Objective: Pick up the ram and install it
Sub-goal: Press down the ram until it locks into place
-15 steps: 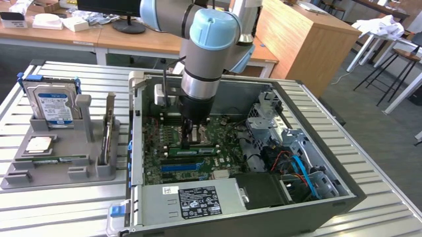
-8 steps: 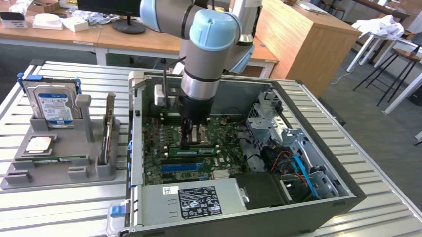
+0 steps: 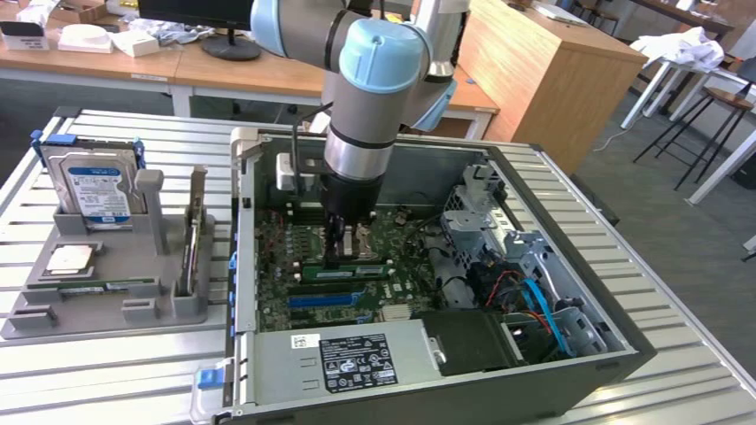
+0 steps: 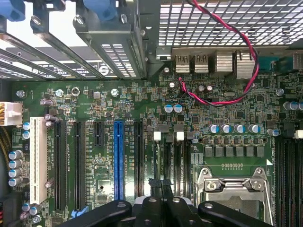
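Seated flat among the memory slots of the motherboard point(image 3: 354, 266), inside the open computer case point(image 3: 614, 354): the ram point(image 3: 345, 271), a long green stick lying left to right in the exterior view. Directly above it and touching or nearly so, the pincer point(image 3: 343, 252), closed, its black fingertips point(image 4: 160, 183) pressed together over the slots in the wrist view; whether pinching the stick's edge or merely pressing on it, cannot tell. Just near of that stick, a blue slot point(image 3: 325, 300). Above, the arm point(image 3: 366, 106), grey with pale blue caps, reaching straight down into the case.

At the near edge of the case, a silver power supply point(image 3: 343, 359) with a black label. On the exterior view's right inside the case, metal drive cages and blue cables point(image 3: 546, 305).

To the exterior view's left of the case, a grey holder tray point(image 3: 119, 301). Upright in it at the far end, a hard drive point(image 3: 98, 190) with a blue and silver label; upright along its right side, a tall brown-green card point(image 3: 193, 235); lying flat along its near part, a second green stick point(image 3: 95, 287); beside that, a square silver chip point(image 3: 71, 258).

All of it resting on a table point(image 3: 95, 372) of ribbed silver metal slats.

Beyond, wooden desks point(image 3: 212, 75) with white boxes and a monitor stand, a tall wooden cabinet point(image 3: 543, 80), grey floor point(image 3: 697, 239), stools and a white cloth at the far right.
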Tool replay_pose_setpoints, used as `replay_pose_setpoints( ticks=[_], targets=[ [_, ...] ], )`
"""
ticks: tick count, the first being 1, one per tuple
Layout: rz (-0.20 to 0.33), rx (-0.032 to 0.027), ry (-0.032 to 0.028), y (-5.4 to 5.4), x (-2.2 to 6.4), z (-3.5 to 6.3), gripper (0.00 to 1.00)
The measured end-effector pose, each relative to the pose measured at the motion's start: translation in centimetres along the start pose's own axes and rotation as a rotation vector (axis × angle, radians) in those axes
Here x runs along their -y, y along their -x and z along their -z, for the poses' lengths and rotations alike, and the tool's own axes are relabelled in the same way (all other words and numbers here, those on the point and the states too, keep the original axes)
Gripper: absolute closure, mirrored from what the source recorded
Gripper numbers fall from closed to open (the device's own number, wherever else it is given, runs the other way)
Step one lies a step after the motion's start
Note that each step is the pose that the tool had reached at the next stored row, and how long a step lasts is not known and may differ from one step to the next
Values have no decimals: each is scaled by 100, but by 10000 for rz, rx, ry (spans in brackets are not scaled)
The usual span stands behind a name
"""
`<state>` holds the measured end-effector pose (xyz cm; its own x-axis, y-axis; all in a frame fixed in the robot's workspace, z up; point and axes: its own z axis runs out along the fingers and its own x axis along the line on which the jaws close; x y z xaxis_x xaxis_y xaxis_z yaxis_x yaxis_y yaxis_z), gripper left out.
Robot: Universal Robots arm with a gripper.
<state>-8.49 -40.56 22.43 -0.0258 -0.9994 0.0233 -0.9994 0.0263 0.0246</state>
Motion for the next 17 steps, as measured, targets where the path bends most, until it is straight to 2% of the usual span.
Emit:
replay_pose_setpoints(
  ticks=[17],
  targets=[
    [0, 0, 0, 1, 1, -25, 90]
  ],
)
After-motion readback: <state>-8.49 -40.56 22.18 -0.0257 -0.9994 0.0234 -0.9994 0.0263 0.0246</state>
